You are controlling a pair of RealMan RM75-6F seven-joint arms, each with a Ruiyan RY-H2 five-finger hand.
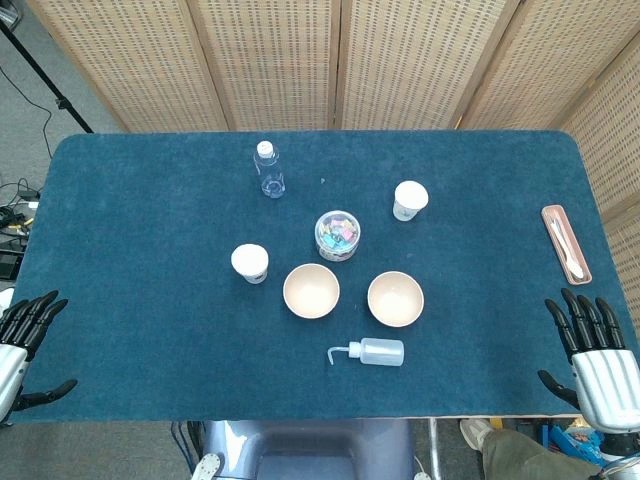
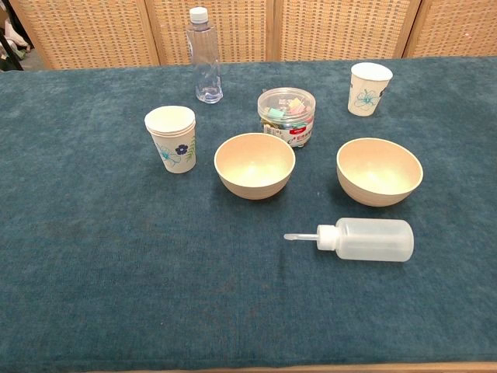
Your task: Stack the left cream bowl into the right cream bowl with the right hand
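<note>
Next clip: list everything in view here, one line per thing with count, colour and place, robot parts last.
table: 1, dark teal cloth, fills both views
cream bowls: 2, centre front; left cream bowl, right cream bowl, apart, both empty
paper cups: white with floral print; a stack left of the bowls, a single cup behind the right bowl
water bottle: 1, clear, white cap, upright at the back
jar: 1, clear, coloured contents, behind the bowls
squeeze bottle: 1, translucent white, lying in front of the bowls
tray: 1, pink, far right edge
screens: woven tan, behind
left hand: black fingers apart, left table edge
right hand: black fingers apart, right table edge
</note>
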